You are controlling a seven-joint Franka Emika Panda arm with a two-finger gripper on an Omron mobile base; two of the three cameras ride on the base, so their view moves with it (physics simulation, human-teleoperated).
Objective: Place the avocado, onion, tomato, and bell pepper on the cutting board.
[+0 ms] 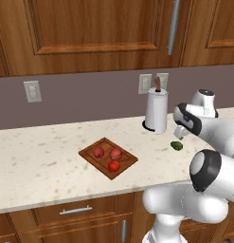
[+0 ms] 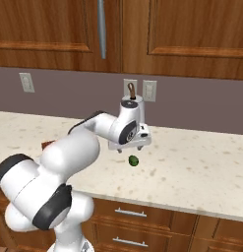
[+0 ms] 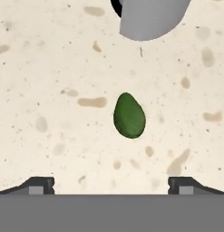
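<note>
Fingertips of our gripper [image 3: 111, 186] sit at the bottom of the hand view, set wide apart with nothing between them, so we read the jaws as open and empty. Straight ahead of them, right of centre in the gap, lies the avocado [image 3: 129, 115] on the speckled counter [image 3: 45, 68]. Its long axis runs nearly up and down in that view, the narrow end pointing away from us and leaning slightly left, so the fingers stand on either side of its short width. That is the relation we care about: the fingers would close across the narrow dimension without any turn of the wrist.

From the base cameras we see the gripper [image 2: 133, 146] hanging above the avocado [image 2: 133, 160], apart from it, with the white paper towel holder [image 1: 156, 111] just behind. The cutting board [image 1: 90, 154] lies well to the left of the avocado [image 1: 176, 145], and already carries three red items, the tomato [image 1: 113, 165] nearest the front edge.

We judge the next move to be a straight descent, then a carry leftward to the board.
</note>
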